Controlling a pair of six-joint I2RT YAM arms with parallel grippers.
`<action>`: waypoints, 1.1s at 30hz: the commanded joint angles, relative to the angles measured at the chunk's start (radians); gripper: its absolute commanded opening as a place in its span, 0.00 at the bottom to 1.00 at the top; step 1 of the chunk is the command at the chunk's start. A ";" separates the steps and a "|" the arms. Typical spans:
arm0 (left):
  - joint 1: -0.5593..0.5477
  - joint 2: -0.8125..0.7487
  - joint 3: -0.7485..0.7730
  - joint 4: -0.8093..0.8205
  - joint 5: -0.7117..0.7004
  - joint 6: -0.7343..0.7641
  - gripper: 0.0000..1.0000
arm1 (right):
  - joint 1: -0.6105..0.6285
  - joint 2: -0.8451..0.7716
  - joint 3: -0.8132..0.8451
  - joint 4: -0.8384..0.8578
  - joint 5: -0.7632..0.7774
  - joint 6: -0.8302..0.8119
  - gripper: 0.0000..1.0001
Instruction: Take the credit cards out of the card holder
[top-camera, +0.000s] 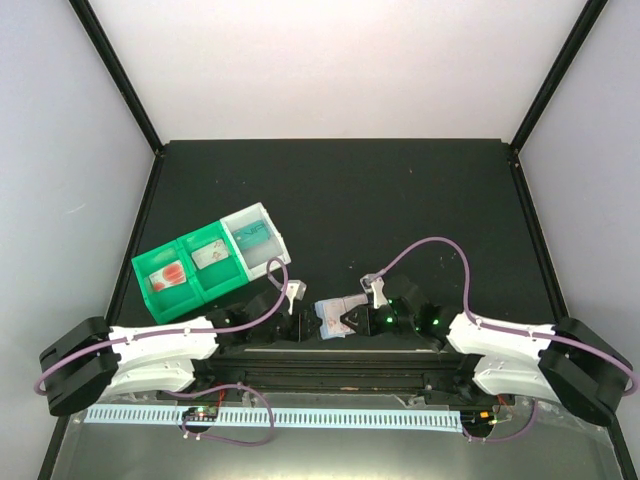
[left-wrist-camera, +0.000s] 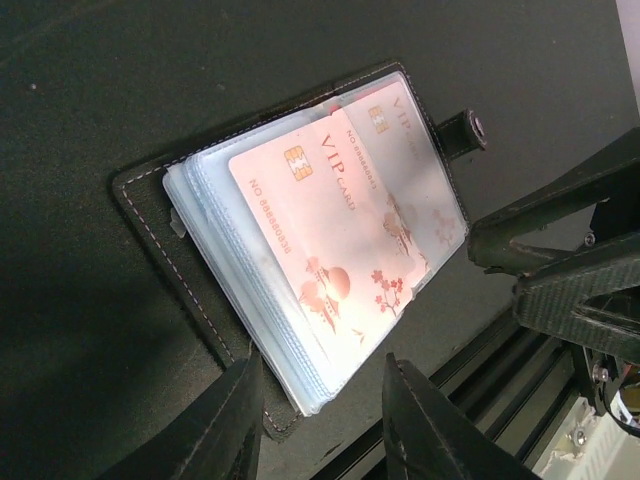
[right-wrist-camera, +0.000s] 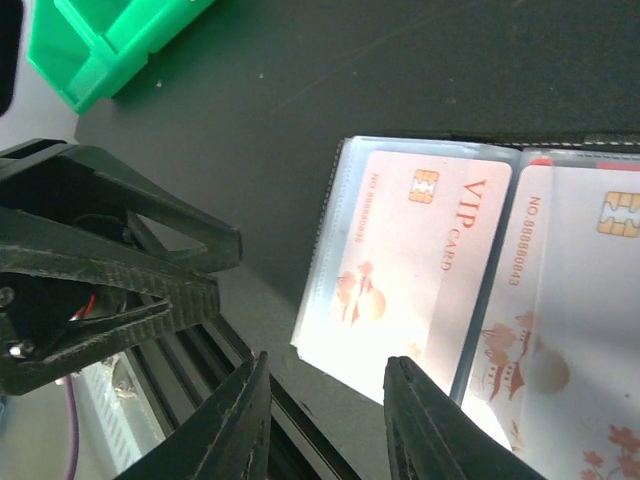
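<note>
Two credit cards (left-wrist-camera: 320, 215) sat in the open card holder (left-wrist-camera: 225, 275), frame centre; left gripper (left-wrist-camera: 320, 425) and right gripper (right-wrist-camera: 322, 425) spread, empty

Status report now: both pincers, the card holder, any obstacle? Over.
Left pincer, right pincer: both open, low over card holder. Holder lies open flat; credit cards not yet out, one askew. Nothing in the way.

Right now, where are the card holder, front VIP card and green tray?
card holder (left-wrist-camera: 235, 275): left wrist view, sleeve stack
front VIP card (left-wrist-camera: 320, 225): left wrist view, middle
green tray (right-wrist-camera: 120, 40): right wrist view, outer wall
</note>
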 joint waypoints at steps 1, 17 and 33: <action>-0.002 -0.005 -0.002 0.021 -0.012 0.006 0.34 | -0.003 0.027 0.001 -0.004 0.033 -0.003 0.31; -0.002 0.154 -0.002 0.204 0.087 0.042 0.02 | -0.003 0.144 0.021 0.003 0.077 -0.002 0.25; -0.002 0.260 0.004 0.189 0.075 0.037 0.01 | -0.003 0.184 0.020 0.036 0.066 0.010 0.22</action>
